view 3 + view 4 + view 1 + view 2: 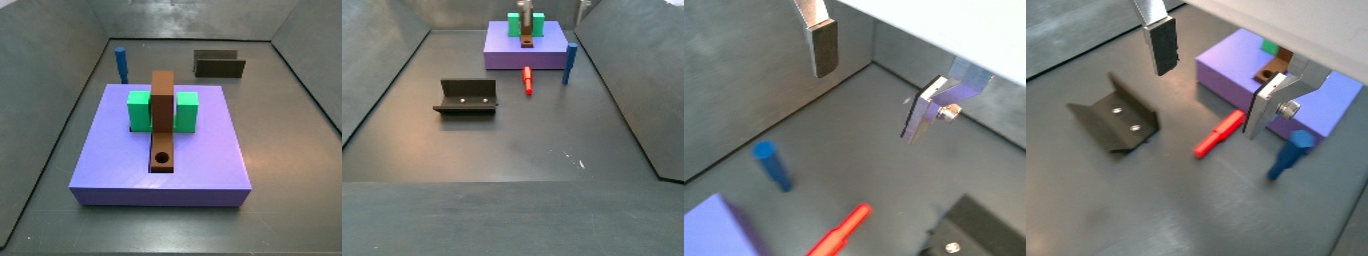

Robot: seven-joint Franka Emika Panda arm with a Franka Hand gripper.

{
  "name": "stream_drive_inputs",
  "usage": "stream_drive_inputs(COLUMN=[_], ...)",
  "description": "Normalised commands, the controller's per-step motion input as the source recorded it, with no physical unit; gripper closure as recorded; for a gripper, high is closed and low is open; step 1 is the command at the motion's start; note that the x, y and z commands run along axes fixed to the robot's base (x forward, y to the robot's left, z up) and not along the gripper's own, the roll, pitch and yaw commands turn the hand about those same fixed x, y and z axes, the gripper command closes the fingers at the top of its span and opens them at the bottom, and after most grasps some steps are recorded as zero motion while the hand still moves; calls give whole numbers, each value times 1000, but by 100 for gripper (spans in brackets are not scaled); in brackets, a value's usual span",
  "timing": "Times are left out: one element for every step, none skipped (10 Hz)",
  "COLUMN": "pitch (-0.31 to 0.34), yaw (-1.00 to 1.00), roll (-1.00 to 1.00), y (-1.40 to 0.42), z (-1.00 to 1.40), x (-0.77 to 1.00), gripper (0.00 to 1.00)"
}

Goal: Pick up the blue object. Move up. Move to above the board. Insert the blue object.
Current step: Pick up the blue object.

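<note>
The gripper (1213,82) hung above the floor with its jaws spread wide and nothing between them; in both wrist views the two silver fingers (823,45) stood well apart, dark pads facing inward. In a side view only a small part of the gripper (584,10) showed at the upper edge, above the far end of the enclosure.

The blue object (1288,155) stood upright on the dark floor just beside the lilac slab (1240,62), clear of its side wall (571,62), with a strip of floor between. It also appeared behind the slab's far corner (120,64). The board (162,115) lay along the slab's top, passing through the green block (142,110), with its round hole (163,158) near one end. A red peg (1219,133) lay flat on the floor near the blue object, and the fixture (1116,119) stood well apart on the floor.

Judged from this arrangement, the pick-up had not begun. The likely hazards:
- a finger striking the slab's wall on descent, because the peg stood so close to it;
- a finger tipping the slim upright peg if the jaws came down off-centre;
- the red peg being nudged or caught instead, given its nearness.
</note>
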Motion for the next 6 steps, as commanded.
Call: stream_drive_inputs(pitch=[-346,-309,-130,0,0,-20], yaw=[0,0,-26,0,0,0], roll=[61,167,196,0,0,-19], y=[-649,-657,-626,-329,-260,-211], z=[-46,-26,-363,-383,-483,-420], x=[-723,-649,-420,-6,-154,-83], gripper=[0,0,0,0,0,0])
